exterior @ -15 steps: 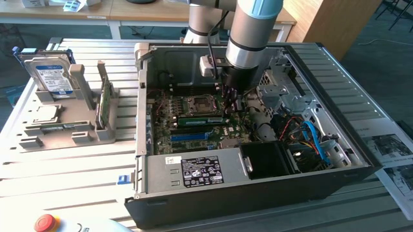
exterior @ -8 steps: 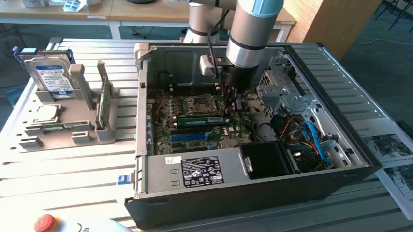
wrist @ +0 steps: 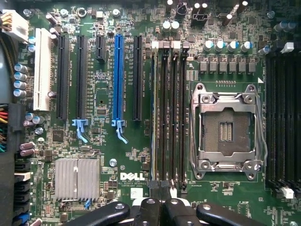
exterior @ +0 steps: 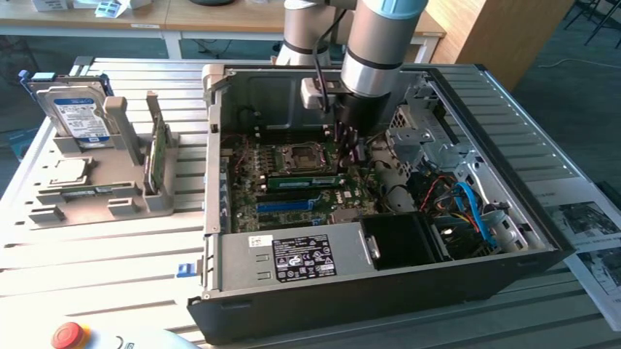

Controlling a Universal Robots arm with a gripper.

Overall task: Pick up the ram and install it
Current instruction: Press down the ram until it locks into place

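Down inside the open-topped black steel computer case [exterior: 388, 291], the black two-fingered gripper [wrist: 160, 209] hung with its jaws pressed together, holding nothing. The case's back wall stood close behind it, and blue and black cables [exterior: 466, 203] crowded the exterior view's right. The long green ram stick [exterior: 305, 179] seemingly sat edge-up in a slot beside the silver processor socket [wrist: 228, 127], just below the gripper.

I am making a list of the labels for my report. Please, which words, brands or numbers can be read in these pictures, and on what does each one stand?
"DELL": white print on the motherboard, beside the grey heatsink.
Smaller white print under it: too small to read.
Black label on the power supply: unreadable.
Blue label on the hard drive: unreadable.
Printed papers beside the computer case: unreadable.
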